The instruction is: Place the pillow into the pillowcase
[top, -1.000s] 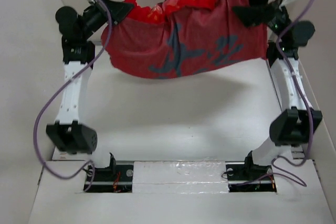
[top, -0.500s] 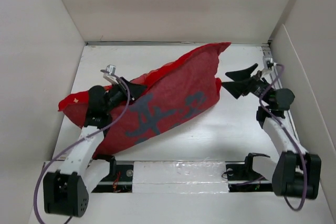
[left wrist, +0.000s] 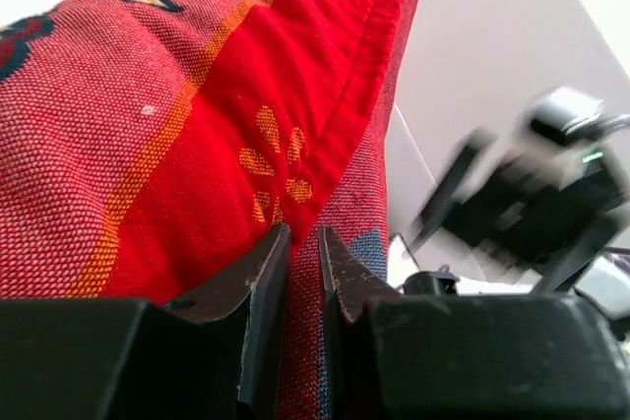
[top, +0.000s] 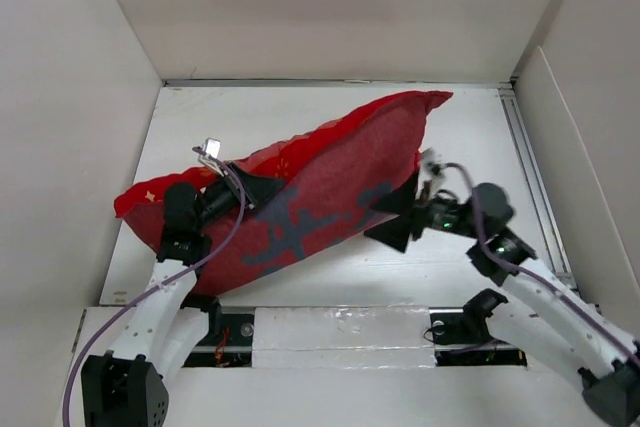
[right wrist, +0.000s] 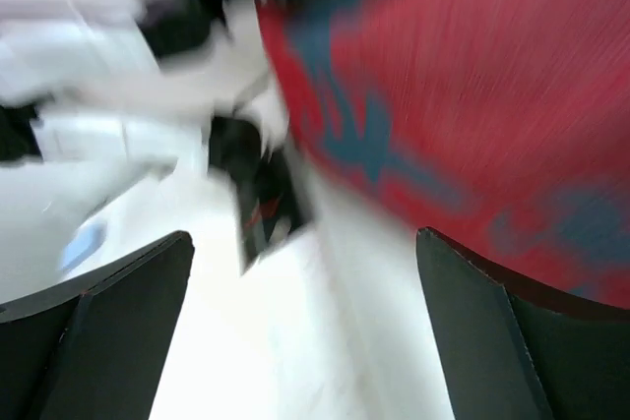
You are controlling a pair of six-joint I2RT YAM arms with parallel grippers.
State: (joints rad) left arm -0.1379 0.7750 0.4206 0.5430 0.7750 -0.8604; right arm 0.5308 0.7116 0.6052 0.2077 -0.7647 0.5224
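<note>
The red pillowcase (top: 330, 187) lies plump and slanted across the table, its dark characters facing up. The pillow is hidden from every view. My left gripper (top: 262, 187) rests at the case's upper left edge. In the left wrist view its fingers (left wrist: 303, 233) stand a narrow gap apart, with the hem of the pillowcase (left wrist: 148, 95) running into the gap. My right gripper (top: 395, 215) sits at the case's lower right edge, wide open. The right wrist view is blurred; nothing lies between those jaws (right wrist: 305, 243), and the pillowcase (right wrist: 492, 66) is just beyond the right finger.
Tall beige walls stand on the left (top: 60, 147), at the back (top: 340, 7) and on the right (top: 590, 147). The arms' base rail (top: 340, 327) runs along the near edge. My right arm (left wrist: 532, 204) shows blurred in the left wrist view.
A second ago both arms held the pillowcase up in the air. It now lies on the table. The right gripper let go and swung in to its lower edge; the left fingers parted slightly.
</note>
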